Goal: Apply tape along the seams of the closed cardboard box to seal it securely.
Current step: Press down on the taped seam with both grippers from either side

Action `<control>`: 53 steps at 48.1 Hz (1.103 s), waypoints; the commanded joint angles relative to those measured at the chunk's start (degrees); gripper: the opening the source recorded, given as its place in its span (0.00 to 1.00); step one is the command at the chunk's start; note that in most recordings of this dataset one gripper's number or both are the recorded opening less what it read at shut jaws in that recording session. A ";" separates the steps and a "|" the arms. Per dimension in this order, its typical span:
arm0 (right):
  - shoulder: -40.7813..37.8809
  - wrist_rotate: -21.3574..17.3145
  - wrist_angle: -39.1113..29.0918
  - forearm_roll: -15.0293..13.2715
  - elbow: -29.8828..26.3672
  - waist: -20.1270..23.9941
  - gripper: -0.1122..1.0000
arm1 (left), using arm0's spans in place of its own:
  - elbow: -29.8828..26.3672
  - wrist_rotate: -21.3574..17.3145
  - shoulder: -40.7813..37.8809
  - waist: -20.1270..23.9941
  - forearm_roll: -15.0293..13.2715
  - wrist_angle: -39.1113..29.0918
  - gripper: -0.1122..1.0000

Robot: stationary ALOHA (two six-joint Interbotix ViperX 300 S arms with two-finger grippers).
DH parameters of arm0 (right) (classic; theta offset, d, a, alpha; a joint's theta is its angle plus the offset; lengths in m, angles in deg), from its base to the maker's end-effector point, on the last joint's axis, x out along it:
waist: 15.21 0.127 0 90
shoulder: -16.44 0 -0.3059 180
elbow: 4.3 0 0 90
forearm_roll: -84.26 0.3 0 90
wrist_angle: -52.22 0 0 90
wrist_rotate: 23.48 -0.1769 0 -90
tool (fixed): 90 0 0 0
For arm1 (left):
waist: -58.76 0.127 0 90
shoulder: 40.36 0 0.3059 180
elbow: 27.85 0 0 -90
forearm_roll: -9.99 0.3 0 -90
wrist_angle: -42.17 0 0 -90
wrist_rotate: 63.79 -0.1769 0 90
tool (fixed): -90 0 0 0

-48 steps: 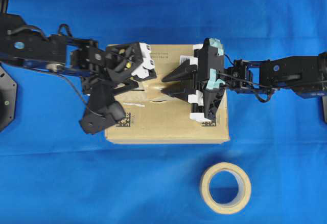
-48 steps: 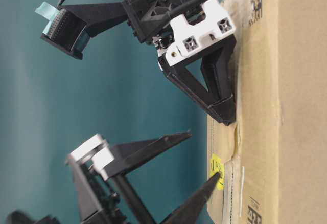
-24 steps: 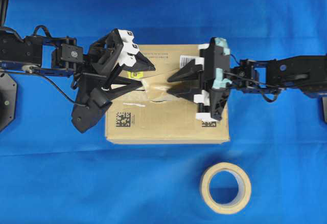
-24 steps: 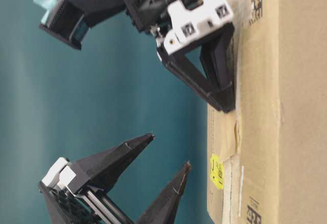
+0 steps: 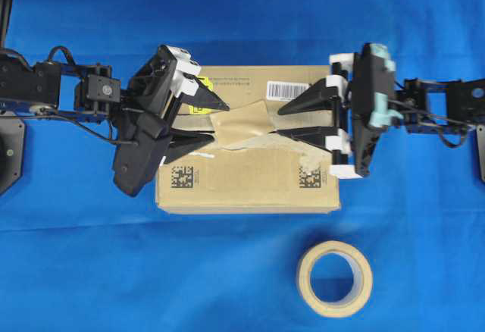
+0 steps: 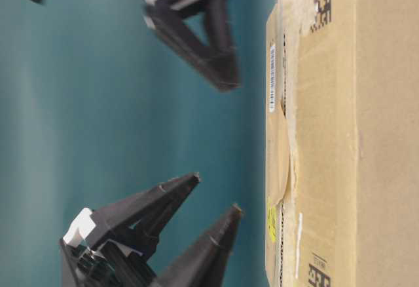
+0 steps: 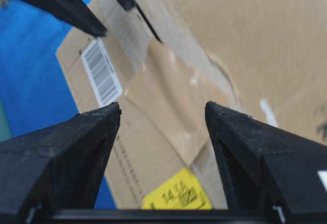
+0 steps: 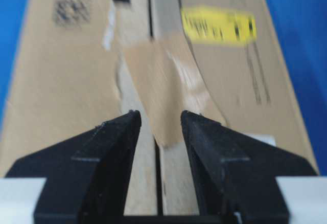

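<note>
The cardboard box (image 5: 250,184) lies flat on the blue cloth, with a yellow sticker (image 8: 217,25) and a white barcode label (image 7: 99,73) on top. A tan strip of tape (image 5: 242,122) lies slanted across the middle of the seam (image 8: 157,168), with one long edge bulging up in the table-level view. My left gripper (image 5: 220,124) hovers open over the strip's left end. Facing it from the right, my right gripper (image 5: 279,121) is open at the strip's other end. Both hang above the box (image 6: 340,136), holding nothing.
A ring-shaped tan tape roll (image 5: 334,277) lies on the cloth in front of the box, toward the right. Old greyish tape bands (image 8: 173,193) run along the seam. Two black square codes (image 5: 183,176) mark the box's near flap.
The left gripper has risen a little; the right one has drawn back from the box's middle, rightward and up off the lid. The strip they covered now lies bare on the seam.
</note>
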 commanded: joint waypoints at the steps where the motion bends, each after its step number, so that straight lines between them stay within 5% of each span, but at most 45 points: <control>1: 2.64 0.09 1.49 -1.23 -1.41 0.35 0.54 | -0.44 4.57 1.05 -0.26 -0.18 3.25 0.66; 9: 1.32 0.18 4.66 -1.76 -2.46 -0.97 0.48 | 0.53 17.75 0.79 -0.09 -0.18 9.14 0.52; 16: -2.11 0.26 5.36 -1.58 -3.87 -2.02 0.13 | 3.08 27.60 -0.62 0.09 -0.18 15.91 0.21; 20: -4.66 0.26 6.33 -1.76 -4.83 -2.46 0.10 | 4.66 29.88 -2.11 0.00 -0.18 20.57 0.10; 29: -9.84 0.35 7.82 -1.85 -6.68 -2.72 0.10 | 6.15 34.54 -6.15 0.09 -0.18 26.98 0.10; 53: -17.23 -0.26 10.28 -1.23 -6.86 -2.64 0.10 | 7.65 37.79 -12.04 1.05 -0.18 27.60 0.10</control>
